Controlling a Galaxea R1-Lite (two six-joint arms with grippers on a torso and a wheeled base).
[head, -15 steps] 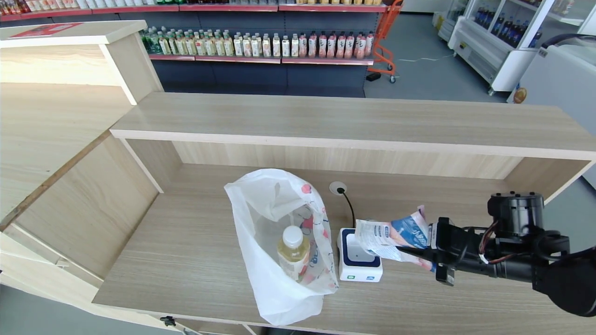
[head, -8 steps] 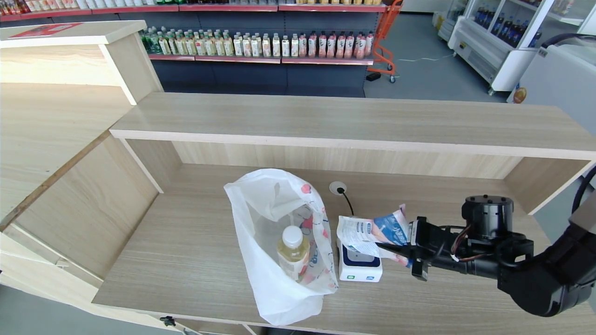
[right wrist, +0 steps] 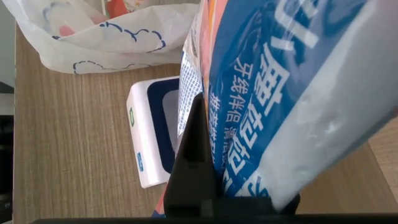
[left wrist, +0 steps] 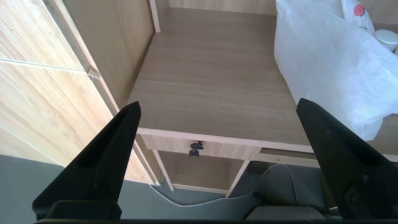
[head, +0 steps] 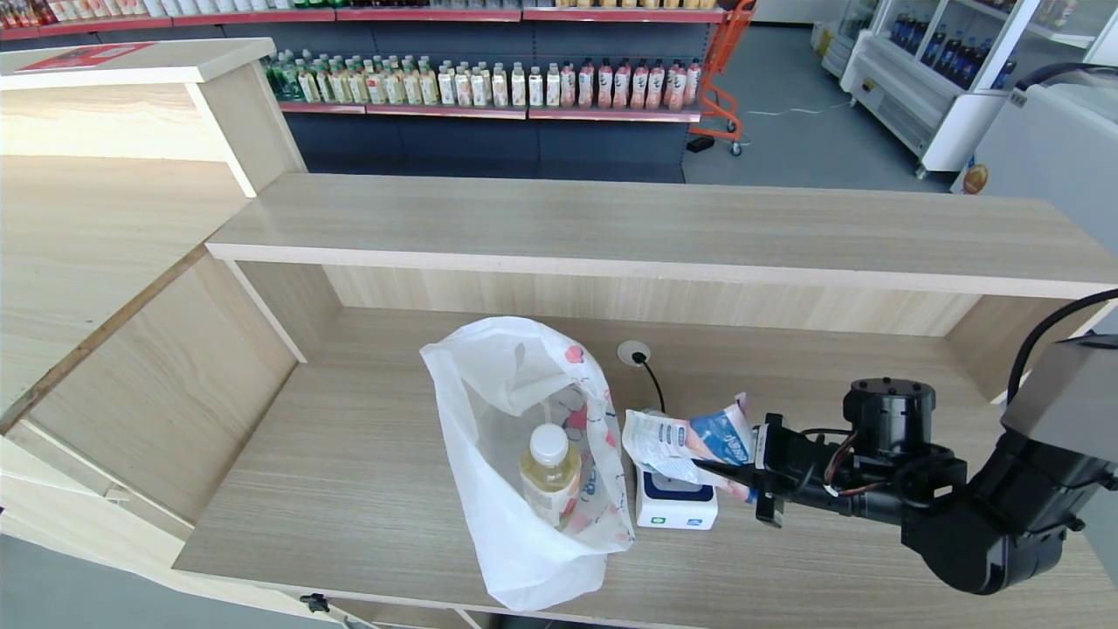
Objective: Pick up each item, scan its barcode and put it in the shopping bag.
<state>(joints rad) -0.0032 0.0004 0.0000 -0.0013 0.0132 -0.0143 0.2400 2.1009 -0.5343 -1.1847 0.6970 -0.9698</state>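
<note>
Right gripper is clamped on a crinkly blue-and-white plastic dental floss packet, held by its right end. The packet sticks out leftward over the far part of the white square barcode scanner with the navy top panel. Whether packet and scanner touch can't be told. In the right wrist view one black finger presses the packet flat, with the scanner below on the wood.

The packet's left tip is just beside the thin white plastic shopping bag with red and blue prints, not in it. The bag stands open on the light wood-grain worktop, left of the scanner and just short of its side. Inside it is an upright clear bottle of yellow drink with a white cap. The bag's printed edge lies close to the scanner.

A black cable runs from the scanner back to a round grommet in the worktop.

Left gripper is spread wide with nothing between its fingers (two black fingers well apart). It hangs off the worktop's near edge, left of the bag. A small dark lock fitting sits under that edge.
</note>
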